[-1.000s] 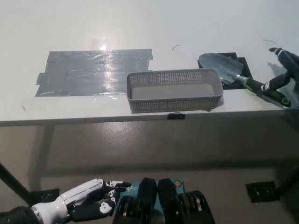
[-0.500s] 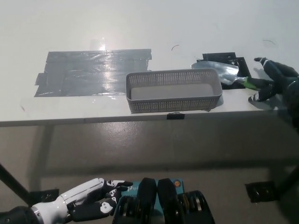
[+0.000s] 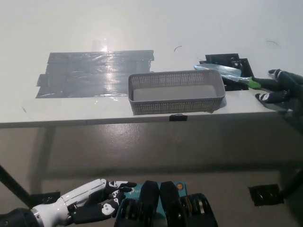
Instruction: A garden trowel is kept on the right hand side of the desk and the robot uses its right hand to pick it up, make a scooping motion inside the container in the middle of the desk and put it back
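A grey mesh container (image 3: 176,91) stands near the front edge of the white desk, about the middle. The garden trowel (image 3: 227,73), with a silver blade and a black and green handle, is to the container's right, its blade reaching behind the container's right end. My black right hand (image 3: 280,87) is open at the trowel's handle at the desk's right edge. My white left hand (image 3: 87,205) rests low at the picture's lower left, below the desk, fingers apart and holding nothing.
A patch of grey tape (image 3: 97,71) covers the desk left of the container. Black tape marks (image 3: 226,61) lie under the trowel's blade. A dark floor mark (image 3: 265,194) sits at lower right.
My right hand has come down, still open, at the handle of the trowel, swinging its blade left toward the container's right end. The left hand has barely moved.
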Controlling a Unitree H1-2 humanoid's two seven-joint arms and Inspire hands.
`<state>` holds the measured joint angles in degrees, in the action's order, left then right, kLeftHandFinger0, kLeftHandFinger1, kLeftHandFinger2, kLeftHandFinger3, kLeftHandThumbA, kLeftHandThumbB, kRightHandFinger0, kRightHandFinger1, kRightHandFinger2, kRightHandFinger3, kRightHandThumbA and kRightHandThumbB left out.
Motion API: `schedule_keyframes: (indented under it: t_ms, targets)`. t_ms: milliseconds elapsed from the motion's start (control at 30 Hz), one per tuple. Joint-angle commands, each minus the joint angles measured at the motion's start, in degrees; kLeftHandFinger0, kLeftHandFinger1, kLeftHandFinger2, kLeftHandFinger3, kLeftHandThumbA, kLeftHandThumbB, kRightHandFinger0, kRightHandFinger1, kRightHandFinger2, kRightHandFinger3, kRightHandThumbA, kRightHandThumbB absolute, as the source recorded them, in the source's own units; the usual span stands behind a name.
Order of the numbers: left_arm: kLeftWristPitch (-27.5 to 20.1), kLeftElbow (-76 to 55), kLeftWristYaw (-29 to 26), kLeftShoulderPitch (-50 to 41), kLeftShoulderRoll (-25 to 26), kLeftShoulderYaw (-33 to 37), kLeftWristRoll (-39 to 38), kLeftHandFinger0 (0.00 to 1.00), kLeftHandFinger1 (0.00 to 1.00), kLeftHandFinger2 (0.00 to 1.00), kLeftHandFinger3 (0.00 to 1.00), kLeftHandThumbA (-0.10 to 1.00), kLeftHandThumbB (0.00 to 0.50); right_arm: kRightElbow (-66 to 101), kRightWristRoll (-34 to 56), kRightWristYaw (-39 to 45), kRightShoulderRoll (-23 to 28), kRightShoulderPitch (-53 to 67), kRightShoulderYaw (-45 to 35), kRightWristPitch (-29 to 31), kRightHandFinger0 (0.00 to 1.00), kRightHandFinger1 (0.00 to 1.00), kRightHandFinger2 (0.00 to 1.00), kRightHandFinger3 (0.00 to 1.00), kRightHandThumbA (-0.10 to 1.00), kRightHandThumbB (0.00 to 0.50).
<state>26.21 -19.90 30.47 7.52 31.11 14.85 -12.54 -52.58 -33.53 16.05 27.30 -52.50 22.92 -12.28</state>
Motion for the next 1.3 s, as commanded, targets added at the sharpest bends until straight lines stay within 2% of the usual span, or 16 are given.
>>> schedule_keyframes:
  t_ms: [0,133,167,333,633,667,733,767,867,933,967,1000,1100,1133,1200,1267]
  targets:
    - [0.72,-1.71,-0.27,0.66,0.88,-0.62,-1.2,1.0,1.0,1.0,1.0,1.0,0.5,-4.68,-0.68,-2.88,2.59,-2.43,0.03,1.06,1.0,1.0,1.0,1.0,0.66,0.399]
    - [0.72,-2.15,-0.54,0.45,1.07,-0.52,-1.22,1.0,1.0,1.0,1.0,1.0,0.5,-5.23,-0.97,-0.77,1.98,-2.58,1.41,1.35,1.0,1.0,1.0,1.0,0.59,0.325]
    - [0.72,-2.1,-0.2,0.46,1.03,-0.51,-1.2,1.0,1.0,1.0,1.0,1.0,0.5,-5.19,-1.95,1.46,1.64,-2.62,3.37,2.92,1.0,1.0,1.0,1.0,0.55,0.217]
    - [0.72,-2.92,-0.14,0.7,0.99,-0.43,-1.11,1.0,1.0,1.0,1.0,1.0,0.5,-4.95,-1.33,3.14,0.44,-2.94,5.57,6.25,1.0,1.0,1.0,1.0,0.43,0.168]
    - [0.71,-3.22,0.52,1.85,0.92,-1.09,-1.08,1.0,1.0,1.0,1.0,1.0,0.5,-2.12,-6.13,4.42,-0.81,-4.14,13.93,8.32,0.99,1.0,1.0,1.0,0.38,0.185]
    - [0.72,-3.31,0.65,1.96,1.05,-1.07,-1.12,1.0,1.0,1.0,1.0,1.0,0.5,-1.76,-6.82,4.82,-0.54,-3.85,15.13,8.32,0.74,0.86,1.0,1.0,0.33,0.178]
    - [0.71,-3.32,0.97,2.06,1.13,-1.32,-1.11,1.0,1.0,1.0,1.0,1.0,0.5,-1.31,-6.92,5.95,-0.23,-3.68,16.0,8.34,0.65,0.72,0.92,1.0,0.28,0.156]
    - [0.71,-3.35,1.2,2.27,1.16,-1.4,-1.14,1.0,1.0,1.0,1.0,1.0,0.5,-2.93,-9.6,6.5,-0.23,-3.74,18.72,7.88,0.25,0.33,0.55,1.0,-0.03,0.069]
    - [0.71,-3.46,1.22,2.41,1.54,-1.27,-1.66,1.0,1.0,1.0,1.0,1.0,0.5,-4.1,-15.6,4.27,0.39,-3.36,24.63,7.89,0.0,0.1,0.39,1.0,-0.1,0.0]
    - [0.71,-3.61,1.29,2.41,1.72,-1.3,-1.7,1.0,1.0,1.0,1.0,1.0,0.5,-4.24,-17.58,4.15,0.71,-3.5,27.27,7.82,0.0,0.05,0.35,1.0,-0.1,0.0]
    - [0.71,-3.67,1.29,2.43,1.72,-1.28,-1.59,1.0,1.0,1.0,1.0,1.0,0.5,-4.61,-18.57,3.57,0.68,-3.54,28.3,7.36,0.01,0.12,0.35,1.0,0.06,0.0]
    - [0.71,-3.74,1.19,2.45,1.69,-1.31,-1.46,1.0,1.0,1.0,1.0,1.0,0.5,-6.3,-20.81,1.3,0.35,-3.49,30.47,6.75,0.0,0.02,0.21,0.8,0.03,0.112]
    - [0.71,-4.08,1.05,2.62,1.65,-1.56,-1.29,1.0,1.0,1.0,1.0,1.0,0.5,-4.9,-21.05,0.53,1.17,-3.37,31.09,6.17,0.0,0.0,0.17,0.65,-0.04,0.176]
    - [0.71,-4.05,1.01,2.59,1.65,-1.6,-1.45,1.0,1.0,1.0,1.0,1.0,0.5,-5.21,-20.93,0.38,0.97,-3.3,31.0,5.48,0.0,0.0,0.18,0.68,-0.04,0.174]
    - [0.71,-4.28,0.97,2.58,1.62,-1.84,-1.31,1.0,1.0,1.0,1.0,1.0,0.5,-4.93,-20.7,-1.98,0.96,-2.32,30.12,4.86,0.0,0.0,0.13,0.81,0.05,0.044]
    - [0.71,-4.42,1.02,2.89,1.65,-1.81,-1.12,1.0,1.0,1.0,1.0,1.0,0.5,-4.73,-20.94,-2.54,0.98,-1.89,29.81,4.55,0.0,0.0,0.11,0.76,0.04,0.05]
